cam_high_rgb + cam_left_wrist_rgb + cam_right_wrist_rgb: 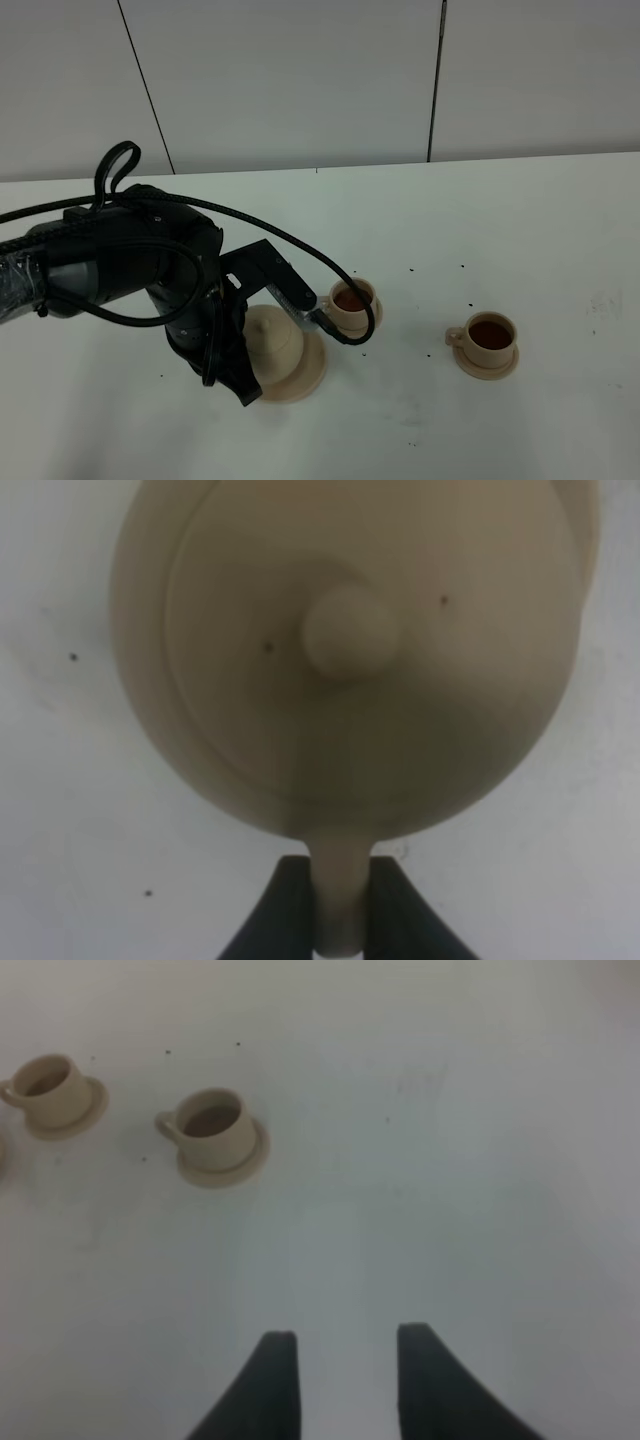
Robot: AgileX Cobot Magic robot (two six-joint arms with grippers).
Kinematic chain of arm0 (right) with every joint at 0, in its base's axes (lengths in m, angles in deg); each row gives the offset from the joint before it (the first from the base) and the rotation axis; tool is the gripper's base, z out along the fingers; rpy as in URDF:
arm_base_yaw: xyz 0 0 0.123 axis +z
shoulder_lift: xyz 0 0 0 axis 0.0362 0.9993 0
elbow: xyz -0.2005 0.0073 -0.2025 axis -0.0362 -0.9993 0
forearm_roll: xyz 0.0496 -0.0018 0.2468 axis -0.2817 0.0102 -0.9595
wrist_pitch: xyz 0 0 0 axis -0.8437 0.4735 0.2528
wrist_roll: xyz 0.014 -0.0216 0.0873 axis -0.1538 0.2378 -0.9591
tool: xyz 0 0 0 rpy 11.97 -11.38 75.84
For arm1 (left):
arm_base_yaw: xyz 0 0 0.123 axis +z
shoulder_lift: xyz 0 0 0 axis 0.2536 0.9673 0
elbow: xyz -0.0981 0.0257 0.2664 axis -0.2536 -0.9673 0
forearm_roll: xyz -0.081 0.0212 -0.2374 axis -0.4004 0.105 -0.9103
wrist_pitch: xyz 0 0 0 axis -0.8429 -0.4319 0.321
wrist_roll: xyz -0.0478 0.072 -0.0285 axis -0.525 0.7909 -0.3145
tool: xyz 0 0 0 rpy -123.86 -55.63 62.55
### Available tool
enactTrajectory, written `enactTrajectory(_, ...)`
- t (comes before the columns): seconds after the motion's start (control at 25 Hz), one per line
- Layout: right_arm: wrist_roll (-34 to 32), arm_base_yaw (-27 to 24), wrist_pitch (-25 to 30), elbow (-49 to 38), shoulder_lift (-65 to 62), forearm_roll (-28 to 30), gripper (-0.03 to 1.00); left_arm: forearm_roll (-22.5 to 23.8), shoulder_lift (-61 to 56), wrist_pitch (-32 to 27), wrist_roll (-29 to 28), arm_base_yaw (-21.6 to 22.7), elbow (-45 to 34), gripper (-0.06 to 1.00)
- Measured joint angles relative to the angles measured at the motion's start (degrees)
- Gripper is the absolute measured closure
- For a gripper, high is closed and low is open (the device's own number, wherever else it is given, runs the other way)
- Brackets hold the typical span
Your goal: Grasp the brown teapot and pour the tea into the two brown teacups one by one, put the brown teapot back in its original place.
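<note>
On the white counter (520, 230), the brown teapot (272, 343) sits on its wide saucer (309, 378), handle pinched by the left tool (342, 905). The right tool (345, 1375) hangs spread and empty. Both teacups (dark tea inside) stand nearby: one (352, 303) just beside the teapot, the other (489, 338) well apart.

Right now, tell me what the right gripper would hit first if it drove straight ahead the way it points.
Probably just the bare table. The right gripper is open and aims at empty surface; the nearer teacup and the farther teacup both sit off to one side of that line. Depth is hard to judge.
</note>
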Motion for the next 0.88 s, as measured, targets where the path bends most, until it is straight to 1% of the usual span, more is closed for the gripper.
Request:
enactTrajectory(0.32, 0.0, 0.0, 0.0, 0.0, 0.0, 0.0, 0.73, -0.66, 0.7, 1.53, 0.0, 0.0, -0.88, 0.78)
enactTrajectory(0.44, 0.0, 0.0, 0.0, 0.0, 0.0, 0.0, 0.73, -1.61, 1.5, 2.17, 0.0, 0.0, -0.88, 0.78)
enactTrajectory(0.88, 0.0, 0.0, 0.0, 0.0, 0.0, 0.0, 0.73, -1.83, 1.9, 2.94, -0.05, 0.0, -0.88, 0.78)
